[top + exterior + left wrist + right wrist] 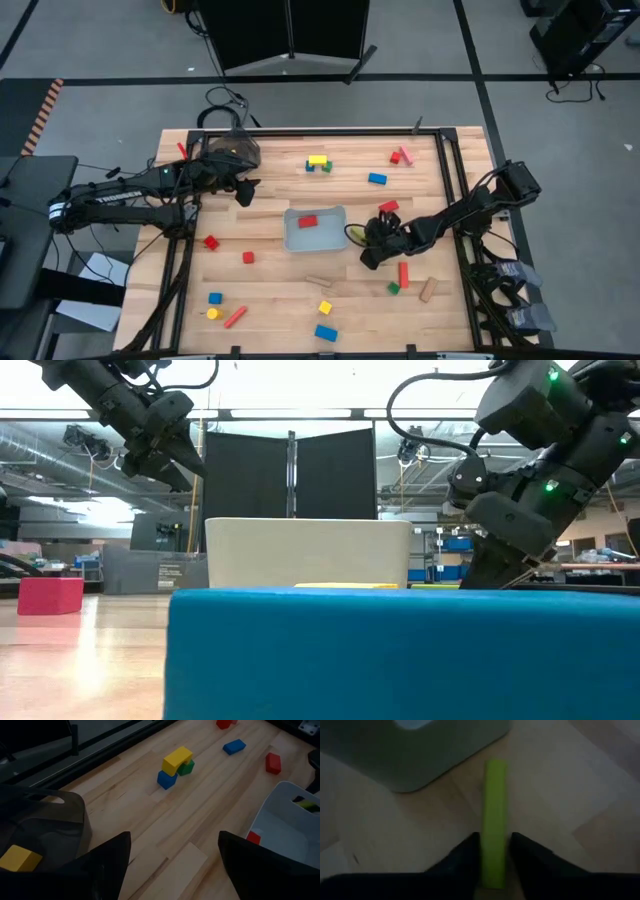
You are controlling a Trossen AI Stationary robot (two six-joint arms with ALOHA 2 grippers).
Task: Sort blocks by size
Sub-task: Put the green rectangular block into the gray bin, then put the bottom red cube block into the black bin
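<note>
High view: one red block (307,222) in tray (335,244), most blocks loose; right gripper (495,855) pinches yellow-green bar (494,805), left gripper (172,852) spread.

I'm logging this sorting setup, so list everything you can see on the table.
Table: one, light wood.
Tray: one, light blue-grey, table centre; one red block inside.
Bowl: one, dark, far left corner; one yellow block inside.
Loose blocks: roughly eighteen, red, blue, yellow, green, pink, plain wood; scattered around the tray.
Yellow-green bar: one, on the table beside the tray.
Left gripper: open, beside the bowl.
Right gripper: shut on the yellow-green bar.
</note>
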